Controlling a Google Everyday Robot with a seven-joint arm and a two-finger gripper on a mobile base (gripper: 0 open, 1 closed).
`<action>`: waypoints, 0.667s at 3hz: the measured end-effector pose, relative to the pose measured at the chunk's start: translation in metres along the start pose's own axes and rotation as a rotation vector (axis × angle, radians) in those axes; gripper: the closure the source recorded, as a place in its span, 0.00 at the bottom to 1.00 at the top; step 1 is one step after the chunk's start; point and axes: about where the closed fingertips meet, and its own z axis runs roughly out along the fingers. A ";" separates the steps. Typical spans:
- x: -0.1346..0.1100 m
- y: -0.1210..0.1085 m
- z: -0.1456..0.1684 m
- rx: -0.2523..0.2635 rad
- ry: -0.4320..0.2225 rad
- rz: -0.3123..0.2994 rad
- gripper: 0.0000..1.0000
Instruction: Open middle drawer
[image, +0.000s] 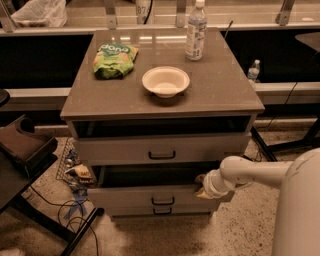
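Gripper (202, 187) sits at the right end of the middle drawer (130, 196), against the upper rim of its front; whether it is spread or closed cannot be told. The drawer, second of three in the grey cabinet (240, 107), stands partly out. Risk: a pull this far from the central black bar handle (163, 201) may skew and jam the smooth, flat-fronted drawer, or slip off its thin edge. Jolts could shake the round pale bowl (165, 81) and the tall clear plastic bottle (196, 30).
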 end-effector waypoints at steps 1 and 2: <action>-0.002 -0.001 -0.005 0.000 0.000 0.000 1.00; -0.002 -0.001 -0.005 0.000 0.000 0.000 1.00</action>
